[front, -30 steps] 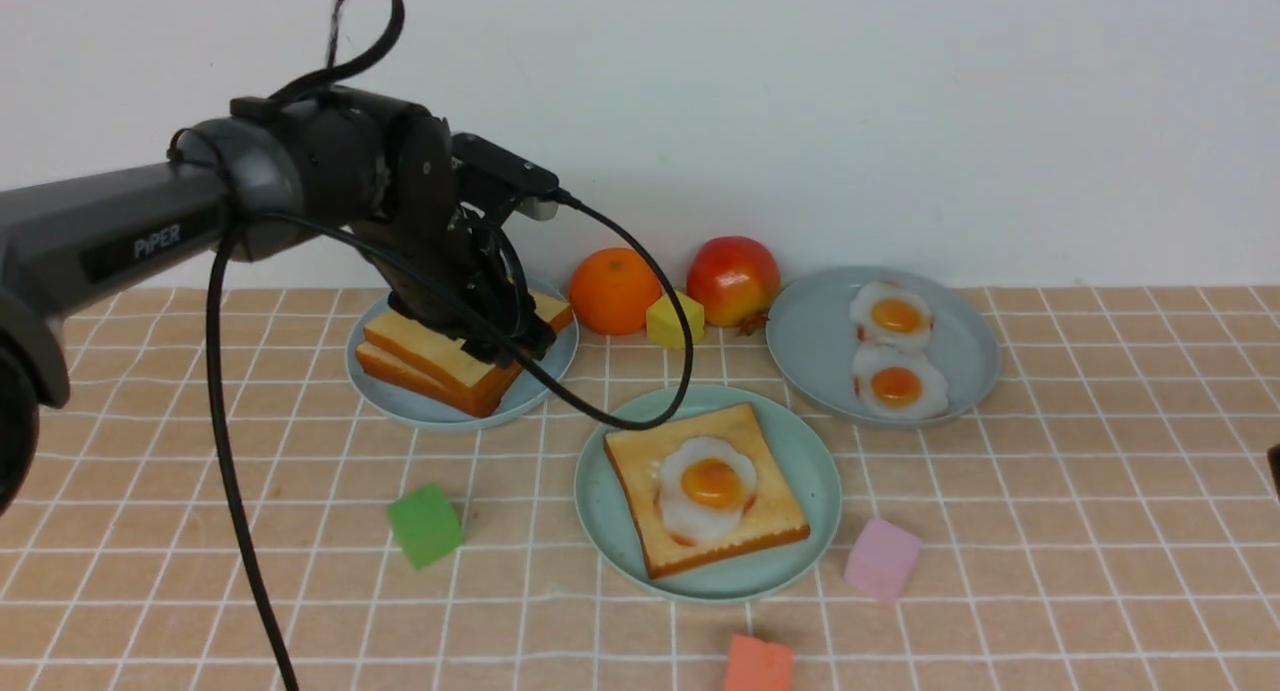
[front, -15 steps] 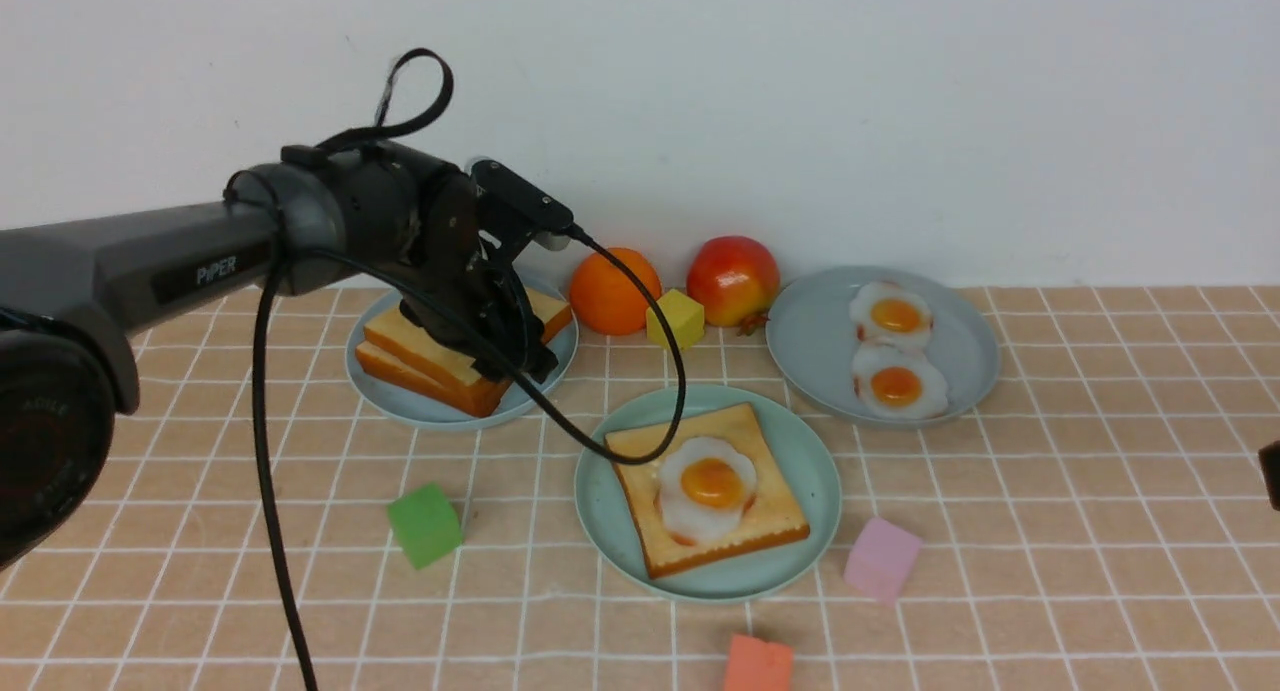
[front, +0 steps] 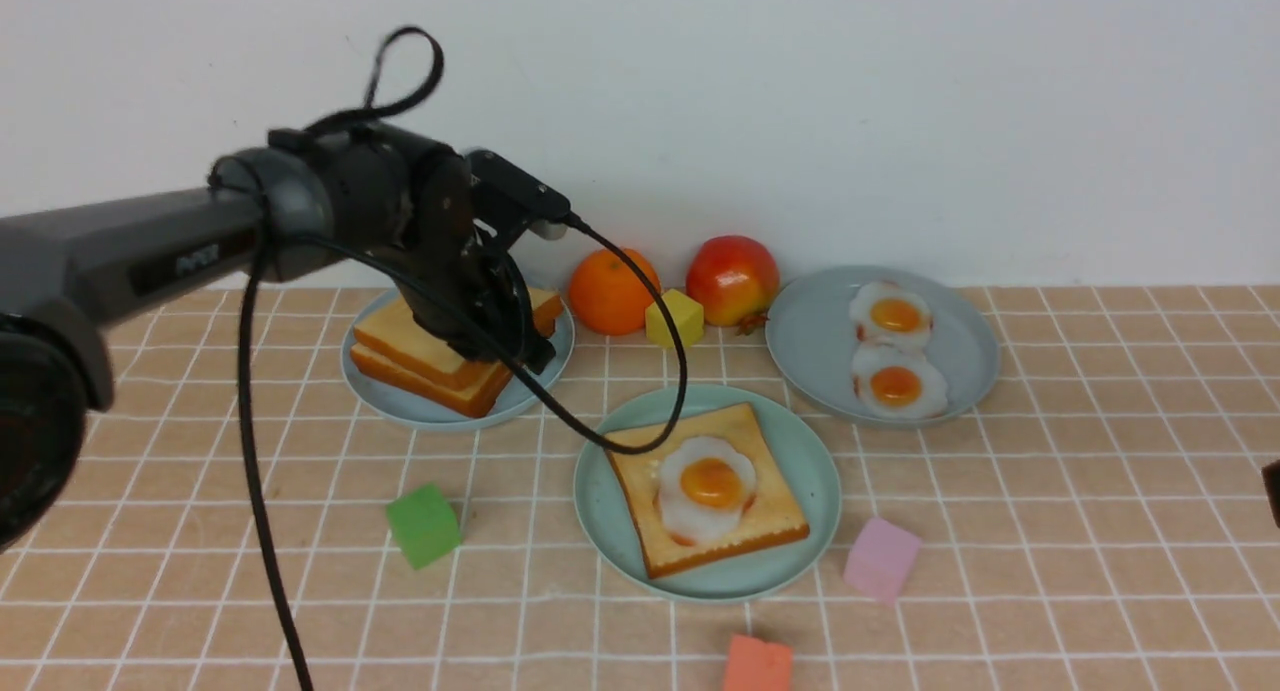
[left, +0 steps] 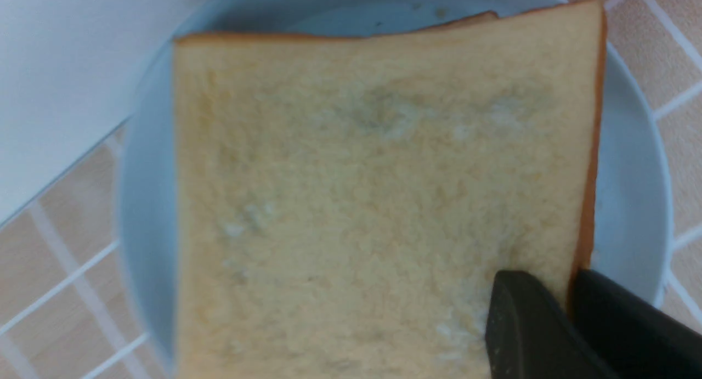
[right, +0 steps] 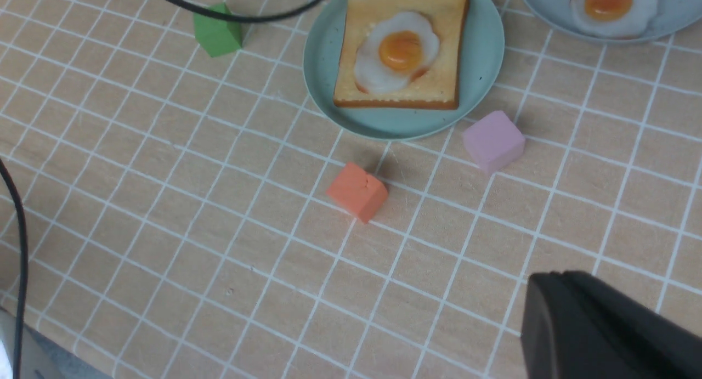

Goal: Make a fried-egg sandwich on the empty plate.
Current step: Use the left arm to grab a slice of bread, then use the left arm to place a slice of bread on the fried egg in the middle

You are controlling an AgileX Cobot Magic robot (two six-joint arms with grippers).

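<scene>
My left gripper (front: pixel 512 349) (left: pixel 567 277) is shut on the edge of the top toast slice (front: pixel 395 329) (left: pixel 356 176). That slice lies on another slice on a pale blue plate (front: pixel 400 408) (left: pixel 625 176) at the back left. In the middle stands the mint-green plate (front: pixel 612 531) (right: pixel 321 77). It carries one toast slice (front: pixel 770 526) (right: pixel 362 17) with a fried egg (front: pixel 708 486) (right: pixel 396 52) on top. My right gripper (right: pixel 554 283) is shut and holds nothing, hovering over the tablecloth near the front right.
An orange (front: pixel 612 291), an apple (front: pixel 732 279) and a yellow cube (front: pixel 675 318) stand along the back. A pale blue plate (front: pixel 800 341) on the right holds two eggs. Green (front: pixel 424 524), pink (front: pixel 880 559) and orange-red (front: pixel 757 664) cubes lie around the mint plate. The left arm's cable (front: pixel 640 441) hangs over it.
The left gripper came down onto the toast stack with its jaws open and has now closed on the top slice's edge. The stack has shifted slightly. The right gripper has stayed put.
</scene>
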